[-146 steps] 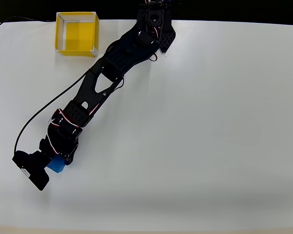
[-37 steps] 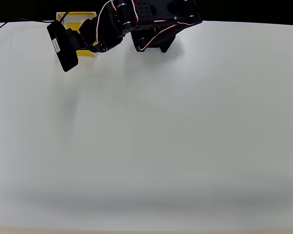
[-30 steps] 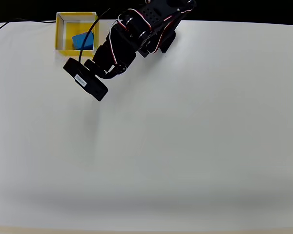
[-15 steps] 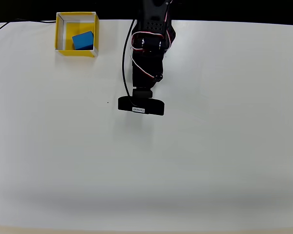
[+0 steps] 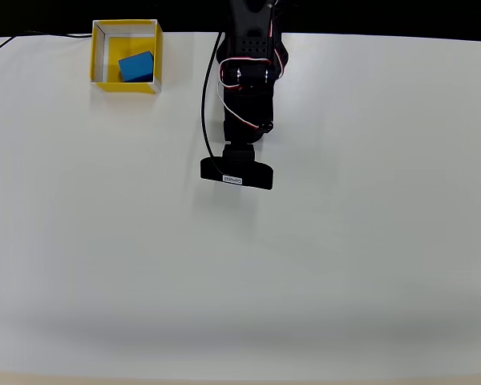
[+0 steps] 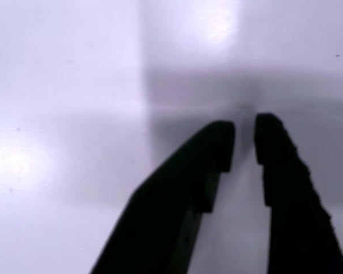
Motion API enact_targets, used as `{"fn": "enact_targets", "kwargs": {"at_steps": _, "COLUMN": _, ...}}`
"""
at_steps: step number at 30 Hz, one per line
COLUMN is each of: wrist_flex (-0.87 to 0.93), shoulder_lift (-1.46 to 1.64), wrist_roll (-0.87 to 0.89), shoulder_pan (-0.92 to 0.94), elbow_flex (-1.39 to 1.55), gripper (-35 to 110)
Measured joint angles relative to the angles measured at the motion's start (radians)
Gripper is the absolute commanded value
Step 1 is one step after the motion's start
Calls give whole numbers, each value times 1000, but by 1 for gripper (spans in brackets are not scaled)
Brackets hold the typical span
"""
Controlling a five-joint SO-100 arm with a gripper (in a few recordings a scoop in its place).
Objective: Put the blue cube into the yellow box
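Cube, blue, sits inside the yellow box at the far left corner of the white table in the overhead view. It lies tilted, toward the right side of the box floor, near the right wall; can't tell if it touches that wall. Box is open-topped, thin white-edged walls, set right at the table's far edge with dark background behind it. Black arm reaches from its base at the far edge, centre-left, straight toward the near side, well apart from the box and to its right. Red and white wires run along the arm, plus a black cable looping down its left side. A black camera block with a small white label sits across the arm's near end and hides the fingers from above. In the wrist view the gripper shows two dark fingers nearly together, only a thin slit of table between the tips, nothing between them, holding nothing. Bare white table surface under the fingers, with a soft grey shadow and a bright glare spot beyond them. Wrist picture is blurred, so finger detail is not clear. Another thin black cable crosses the far left corner of the table.
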Motion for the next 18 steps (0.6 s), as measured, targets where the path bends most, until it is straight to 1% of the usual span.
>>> {"fn": "enact_targets", "kwargs": {"at_steps": 18, "wrist_flex": 0, "shoulder_lift": 0, "wrist_roll": 20, "shoulder_pan": 6, "elbow_flex": 0, "gripper": 0}}
